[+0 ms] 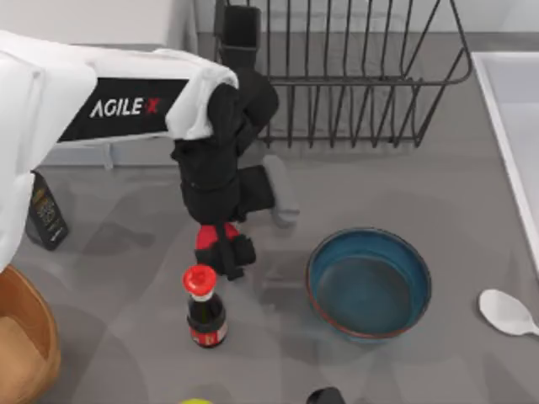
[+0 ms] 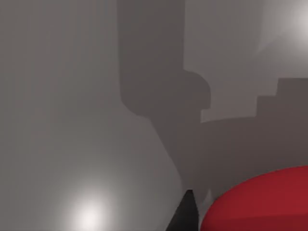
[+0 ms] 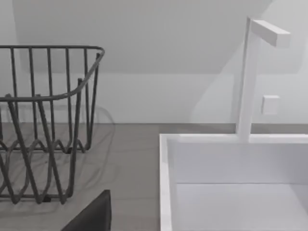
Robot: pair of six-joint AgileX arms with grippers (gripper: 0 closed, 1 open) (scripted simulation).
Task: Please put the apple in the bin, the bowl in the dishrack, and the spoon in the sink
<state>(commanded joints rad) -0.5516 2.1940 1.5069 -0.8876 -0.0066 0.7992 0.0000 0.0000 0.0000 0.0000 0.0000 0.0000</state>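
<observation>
The red apple (image 1: 205, 235) lies left of the table's middle, mostly covered by my left gripper (image 1: 229, 252), which hangs low over it. Its jaws stand open. In the left wrist view the apple (image 2: 260, 202) sits close beside one black fingertip (image 2: 185, 214), with a thin gap between them. The blue bowl (image 1: 368, 283) stands upright to the right of the apple. The white spoon (image 1: 505, 313) lies at the right edge. The black wire dishrack (image 1: 354, 76) (image 3: 43, 125) is at the back, the white sink (image 1: 515, 126) (image 3: 231, 183) at the right, and the wooden bin (image 1: 25, 337) at the front left. My right gripper (image 1: 325, 396) is parked at the front edge.
A red-capped dark sauce bottle (image 1: 205, 307) stands just in front of the apple, close to my left gripper. A dark bottle (image 1: 46, 215) stands at the left. A yellow-green object (image 1: 195, 401) peeks in at the front edge. The sink's white tap (image 3: 250, 77) rises behind the basin.
</observation>
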